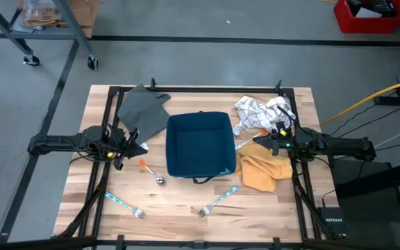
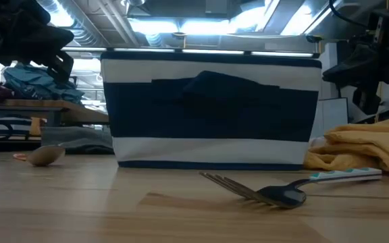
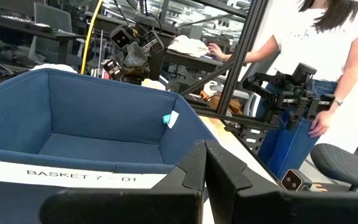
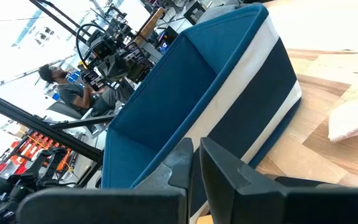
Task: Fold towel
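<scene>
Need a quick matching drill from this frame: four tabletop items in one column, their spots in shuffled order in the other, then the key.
Items:
1. grey towel
2. mustard towel
3. blue basket
4. patterned cloth

Places:
A. table centre, between the arms
B. far side, near the left gripper
C. near side, by the right gripper
D. far side, right of the basket

Pairs: 1-B, 2-C, 3-A, 4-D

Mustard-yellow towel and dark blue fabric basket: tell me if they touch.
Touching. The high view shows the mustard-yellow towel right up against the right wall of the dark blue fabric basket.
</scene>
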